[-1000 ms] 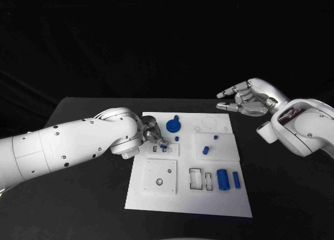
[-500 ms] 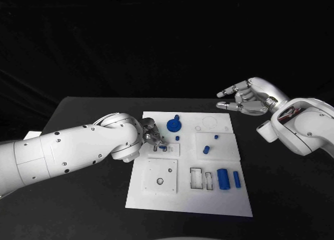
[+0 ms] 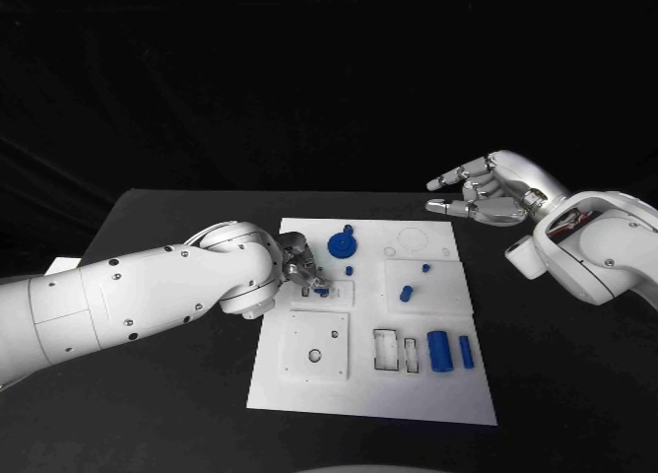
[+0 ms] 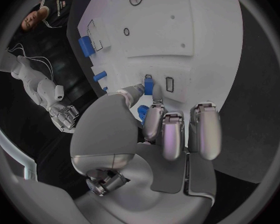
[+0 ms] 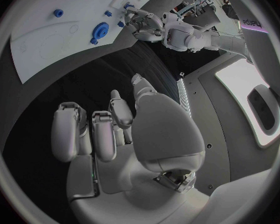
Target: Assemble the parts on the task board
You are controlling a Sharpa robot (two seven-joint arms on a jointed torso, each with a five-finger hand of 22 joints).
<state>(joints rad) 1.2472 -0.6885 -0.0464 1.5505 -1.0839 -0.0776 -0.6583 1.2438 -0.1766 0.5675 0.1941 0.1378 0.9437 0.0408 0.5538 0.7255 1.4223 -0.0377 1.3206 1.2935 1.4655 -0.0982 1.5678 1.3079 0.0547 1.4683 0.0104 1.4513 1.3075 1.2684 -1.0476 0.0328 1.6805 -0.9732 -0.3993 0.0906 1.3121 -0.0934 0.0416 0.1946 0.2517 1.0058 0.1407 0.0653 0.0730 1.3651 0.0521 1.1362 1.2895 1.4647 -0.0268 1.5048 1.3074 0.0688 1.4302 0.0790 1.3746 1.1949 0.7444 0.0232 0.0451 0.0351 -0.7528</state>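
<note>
Left hand point(image 3: 303, 271) pinches a small blue part point(image 4: 149, 87) on the task board point(image 3: 369, 394).
Right hand point(image 3: 484, 192) hovers aside, fingers loosely apart, holding nothing.

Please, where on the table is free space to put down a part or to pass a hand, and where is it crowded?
Free: the black table before the left arm, the strip between the task board and the right arm, and the board's near edge. Crowded: the board's left side, where the left hand holds a small blue part, and around the blue cylinders.
</note>
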